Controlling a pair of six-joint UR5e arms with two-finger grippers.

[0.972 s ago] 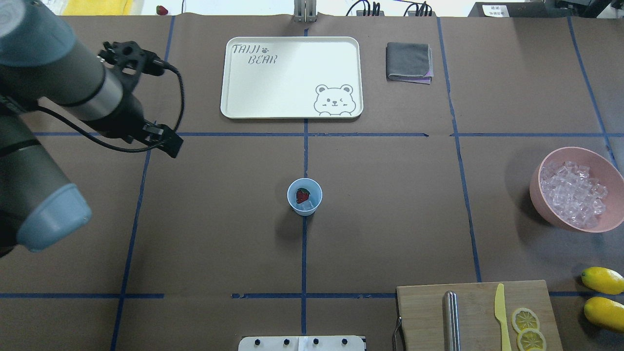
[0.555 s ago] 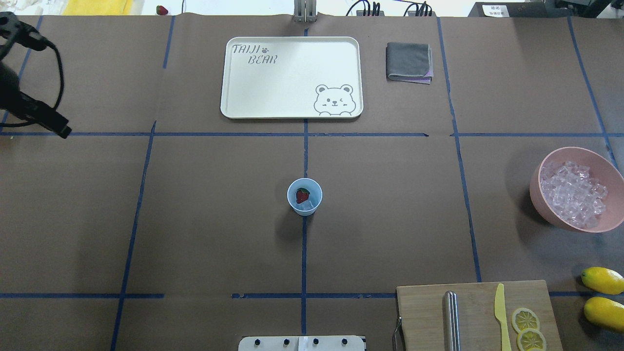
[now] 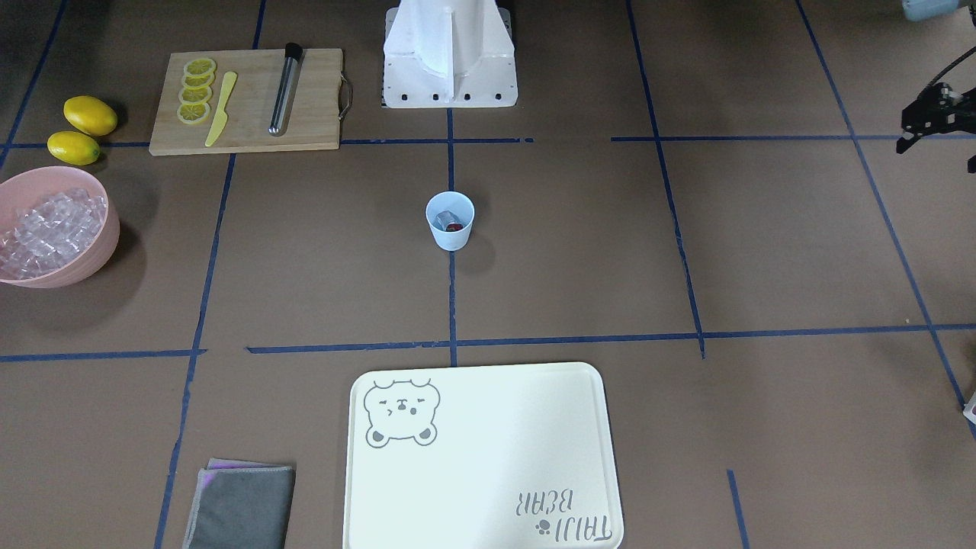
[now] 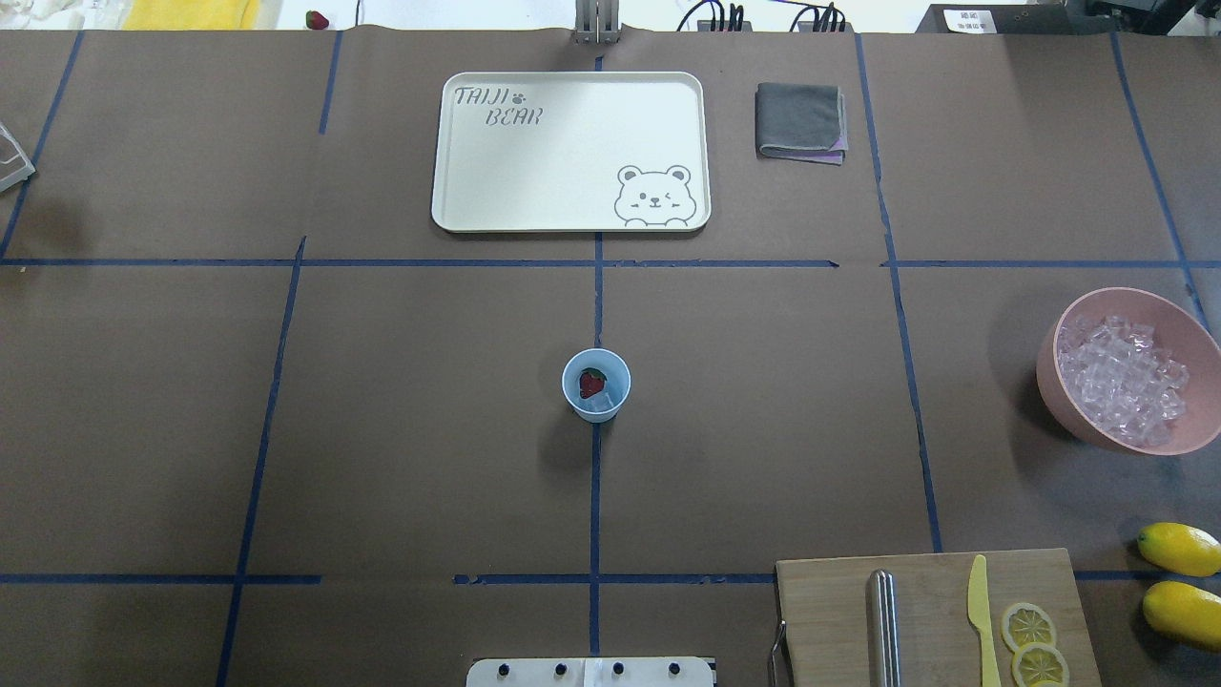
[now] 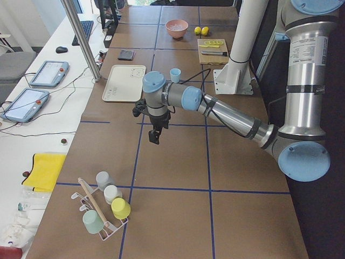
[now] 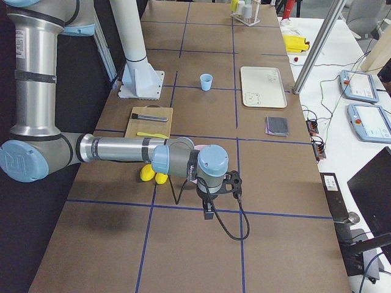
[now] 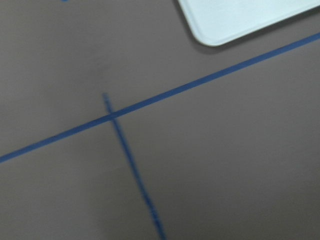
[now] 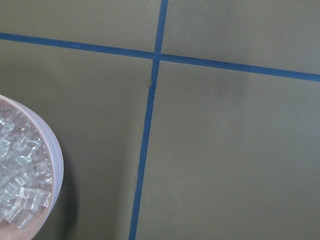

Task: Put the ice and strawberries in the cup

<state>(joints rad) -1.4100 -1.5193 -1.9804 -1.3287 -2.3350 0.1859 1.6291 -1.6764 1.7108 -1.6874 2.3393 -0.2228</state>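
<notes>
The light blue cup [image 4: 596, 385] stands at the table's centre on a blue tape line. Inside it lie a red strawberry [image 4: 592, 384] and a piece of ice [image 4: 599, 405]; the front-facing view shows the same cup [image 3: 450, 221]. More ice [image 4: 1121, 380] fills a pink bowl [image 4: 1200, 329] at the right. My left gripper [image 5: 156, 136] hangs over bare table far to the left of the cup, and it is open. My right gripper [image 6: 208, 212] hangs beside the pink bowl, shown only from the side; its state is unreadable. No fingers show in either wrist view.
A white bear tray [image 4: 572, 153] and a folded grey cloth [image 4: 800, 122] lie at the far side. A cutting board [image 4: 839, 611] with a yellow knife, lemon slices and a metal rod sits near right, beside two lemons [image 4: 1181, 549]. A cup rack [image 5: 105, 208] stands at the left end.
My left arm has drawn back to the left and left the overhead view. The cup and its contents have not moved.
</notes>
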